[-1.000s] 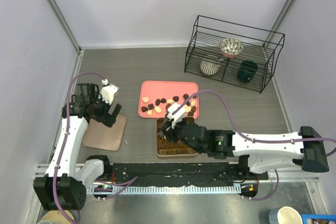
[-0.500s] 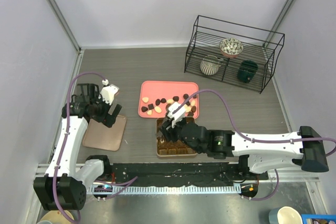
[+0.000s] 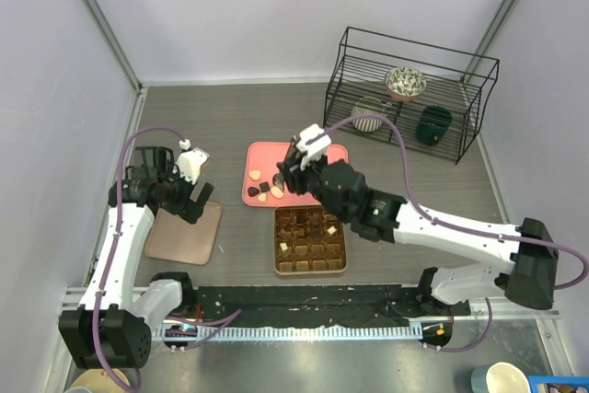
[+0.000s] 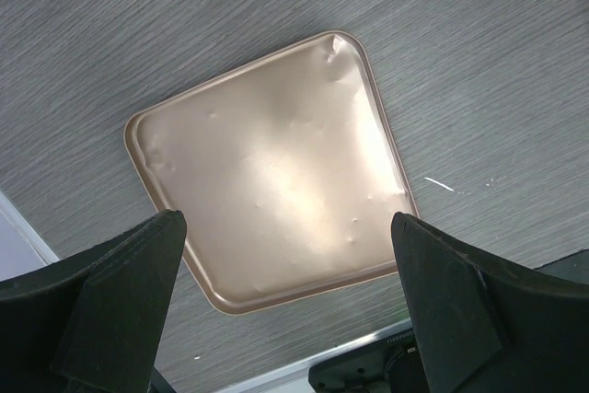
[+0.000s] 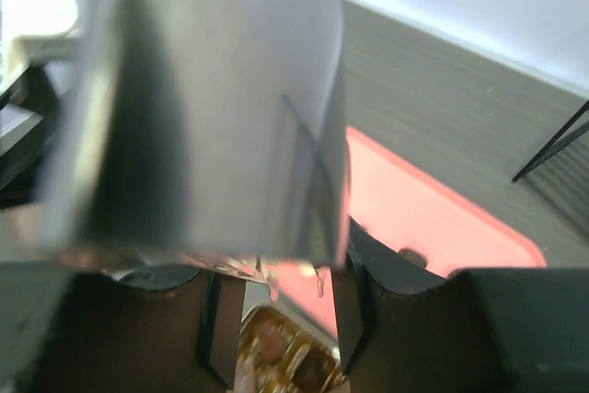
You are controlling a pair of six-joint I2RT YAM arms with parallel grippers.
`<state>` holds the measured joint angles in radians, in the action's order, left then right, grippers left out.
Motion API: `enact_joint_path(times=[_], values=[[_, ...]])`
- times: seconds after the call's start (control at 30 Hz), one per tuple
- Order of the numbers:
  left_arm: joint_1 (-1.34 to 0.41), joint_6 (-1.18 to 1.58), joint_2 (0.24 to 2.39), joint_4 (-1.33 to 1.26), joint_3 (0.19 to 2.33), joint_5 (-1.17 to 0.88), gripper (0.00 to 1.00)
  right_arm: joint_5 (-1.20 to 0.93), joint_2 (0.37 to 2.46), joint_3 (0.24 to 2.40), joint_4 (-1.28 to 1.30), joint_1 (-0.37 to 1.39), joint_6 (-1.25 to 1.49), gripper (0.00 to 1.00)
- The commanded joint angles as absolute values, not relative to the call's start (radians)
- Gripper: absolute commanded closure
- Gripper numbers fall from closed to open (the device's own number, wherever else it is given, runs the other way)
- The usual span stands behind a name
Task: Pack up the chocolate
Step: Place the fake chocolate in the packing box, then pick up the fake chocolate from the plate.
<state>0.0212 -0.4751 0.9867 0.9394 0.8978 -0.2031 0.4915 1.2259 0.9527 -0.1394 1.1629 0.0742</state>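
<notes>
**Right tool over tray: mis-pick risk**

Right tool (image 3: 293, 175) poised over pink tray (image 3: 267, 152); partly open, wrist view blurred. Loose chocolate (image 3: 264, 191) just left of tool; a few pieces already in gridded box (image 3: 311, 266) behind it, toward the base. Left tool (image 4: 283, 255) spread wide above gold lid (image 4: 267, 163), empty. Risk: pieces lie close together, so may nudge neighbours or pinch two; smooth candy may slip.
</notes>
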Motion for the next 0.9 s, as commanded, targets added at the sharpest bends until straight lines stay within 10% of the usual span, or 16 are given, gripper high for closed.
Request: enact_joint_path(times=[0.0,0.87], values=[[0.028,-0.468,0.989,0.928,0.928,-0.227,0.0,0.342,1.34,1.061,-0.268,1.036,0.017,0.58],[0.029,-0.486,0.977,0.93,0.931,-0.207,0.0,0.239,1.801,1.207,-0.459,0.862,0.051,0.53]])
